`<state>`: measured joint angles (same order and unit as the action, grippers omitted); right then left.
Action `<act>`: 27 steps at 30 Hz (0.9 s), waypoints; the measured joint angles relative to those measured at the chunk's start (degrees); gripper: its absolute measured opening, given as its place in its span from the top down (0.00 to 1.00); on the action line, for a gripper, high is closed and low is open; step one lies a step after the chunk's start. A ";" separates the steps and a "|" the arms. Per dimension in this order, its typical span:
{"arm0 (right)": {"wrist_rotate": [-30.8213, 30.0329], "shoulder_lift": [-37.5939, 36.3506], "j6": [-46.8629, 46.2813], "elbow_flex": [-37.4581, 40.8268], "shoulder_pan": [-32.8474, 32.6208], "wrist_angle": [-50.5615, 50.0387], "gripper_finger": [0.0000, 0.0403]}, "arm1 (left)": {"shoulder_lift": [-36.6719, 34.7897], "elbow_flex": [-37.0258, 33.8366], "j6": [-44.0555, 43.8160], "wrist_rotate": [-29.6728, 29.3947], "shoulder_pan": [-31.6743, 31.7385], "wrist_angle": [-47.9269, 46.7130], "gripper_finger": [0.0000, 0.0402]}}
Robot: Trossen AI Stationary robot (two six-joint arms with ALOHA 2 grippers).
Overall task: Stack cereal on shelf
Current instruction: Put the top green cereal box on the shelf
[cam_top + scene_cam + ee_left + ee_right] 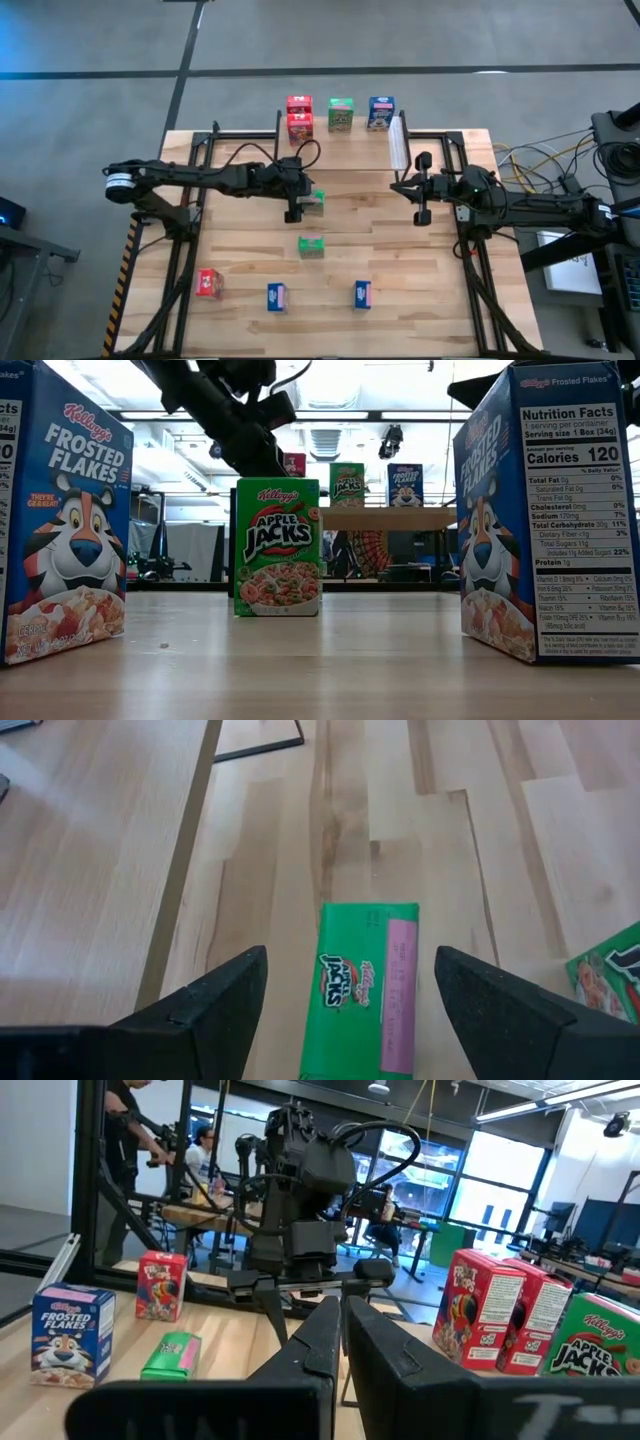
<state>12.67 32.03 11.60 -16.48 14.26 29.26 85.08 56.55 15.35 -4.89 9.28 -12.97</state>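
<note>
The left gripper (293, 208) hung with fingers spread above an upright green box (363, 988) near the shelf (400, 142); the right gripper (423, 188) was closed

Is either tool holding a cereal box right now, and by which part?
Nothing is held. The left tool is open, over an upright green box without touching it; the right tool is shut, empty.

Floor (420, 40): smooth grey concrete with dark seam lines. Tabletop (400, 250): light wooden planks. Ceiling light strips (330, 415) run overhead. Large glazed windows (510, 1175) line the far wall. Cables (540, 160) lie beside the table.
</note>
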 joint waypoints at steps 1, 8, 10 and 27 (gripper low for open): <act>-0.02 0.00 0.00 0.01 0.00 -0.02 0.97 | 0.07 -0.02 0.00 0.00 0.00 0.02 0.32; -0.09 0.00 -0.02 0.01 0.00 -0.02 0.97 | 3.53 -0.07 -0.01 0.07 0.00 0.48 0.32; -0.11 0.00 -0.01 0.00 0.00 -0.06 0.97 | 4.69 -0.11 0.04 0.07 0.00 0.37 0.32; -0.22 0.00 0.15 -0.01 0.00 -0.20 0.97 | 5.44 0.04 -0.92 0.67 -0.07 -0.02 0.44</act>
<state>12.45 32.03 11.75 -16.49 14.26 29.06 90.52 56.60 14.44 -4.22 9.21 -12.99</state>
